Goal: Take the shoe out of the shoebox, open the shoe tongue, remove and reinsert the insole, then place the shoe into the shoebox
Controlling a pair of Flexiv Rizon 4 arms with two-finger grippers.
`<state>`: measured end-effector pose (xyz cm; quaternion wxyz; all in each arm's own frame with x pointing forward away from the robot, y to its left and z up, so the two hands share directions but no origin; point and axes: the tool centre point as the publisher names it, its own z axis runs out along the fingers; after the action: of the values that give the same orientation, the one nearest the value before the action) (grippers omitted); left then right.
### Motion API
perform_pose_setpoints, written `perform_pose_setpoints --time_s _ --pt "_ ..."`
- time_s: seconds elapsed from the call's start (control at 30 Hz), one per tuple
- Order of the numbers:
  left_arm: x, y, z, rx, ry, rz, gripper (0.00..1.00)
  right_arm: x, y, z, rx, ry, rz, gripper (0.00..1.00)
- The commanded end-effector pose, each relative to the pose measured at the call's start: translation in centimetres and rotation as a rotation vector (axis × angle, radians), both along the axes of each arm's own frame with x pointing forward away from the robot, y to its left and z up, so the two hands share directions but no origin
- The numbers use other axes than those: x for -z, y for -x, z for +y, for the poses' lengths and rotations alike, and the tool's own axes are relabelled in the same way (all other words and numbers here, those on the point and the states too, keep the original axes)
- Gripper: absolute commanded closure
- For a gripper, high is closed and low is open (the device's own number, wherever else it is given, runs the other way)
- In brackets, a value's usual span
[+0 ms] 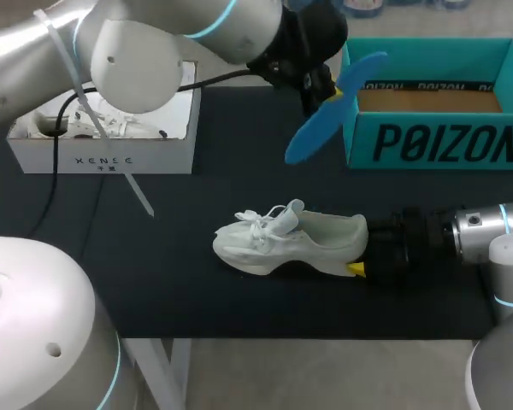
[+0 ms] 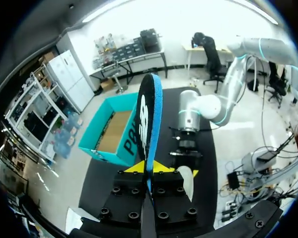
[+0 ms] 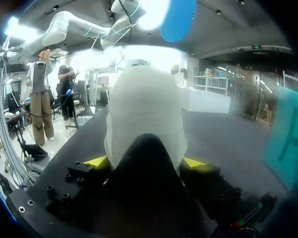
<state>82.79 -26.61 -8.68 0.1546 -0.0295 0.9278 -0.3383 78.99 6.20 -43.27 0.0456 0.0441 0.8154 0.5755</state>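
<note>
Left wrist view has the left gripper (image 2: 149, 167) clamped on the blue insole (image 2: 150, 114). Its two yellow tips press against the insole's sides, and the insole stands edge-on, straight out ahead of the fingers, one face black and the rim blue. In the head view this gripper hangs above the far middle of the table (image 1: 154, 282). The insole slants in the air with its lower end to the left, beside the left end of the teal shoebox (image 1: 436, 141), which stands open at the far right.

The right gripper (image 3: 145, 161) is low at the near right, closed on the heel of the white shoe (image 1: 286, 243); in the right wrist view a yellow tip sits tight against each side of the heel. The shoe rests on the table's dark mat in the middle, toe to the left, with its laces loose and its tongue lifted. It lies nearer than the teal shoebox and apart from it.

At the far left stands an open white box (image 1: 103, 158) with white laces showing inside, and the left arm (image 1: 154, 51) passes over it
</note>
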Motion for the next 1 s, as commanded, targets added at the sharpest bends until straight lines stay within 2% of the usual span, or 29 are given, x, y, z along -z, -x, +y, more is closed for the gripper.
perform_pose_setpoints --time_s 0.03,0.73,0.87,1.0 --pt "-1.5 0.0 1.4 -0.013 -0.021 -0.008 1.00 0.3 -0.1 0.2 0.000 0.004 0.002 1.00" --pt "-1.5 0.0 1.4 -0.013 -0.021 -0.008 1.00 0.3 -0.1 0.2 0.000 0.004 0.002 1.00" --pt "-3.3 -2.1 2.3 0.119 0.034 0.208 1.00 0.3 -0.1 0.2 0.000 0.004 0.002 1.00" --pt "-4.0 -3.9 3.5 0.248 0.096 0.381 1.00 0.3 -0.1 0.2 0.000 0.004 0.002 1.00"
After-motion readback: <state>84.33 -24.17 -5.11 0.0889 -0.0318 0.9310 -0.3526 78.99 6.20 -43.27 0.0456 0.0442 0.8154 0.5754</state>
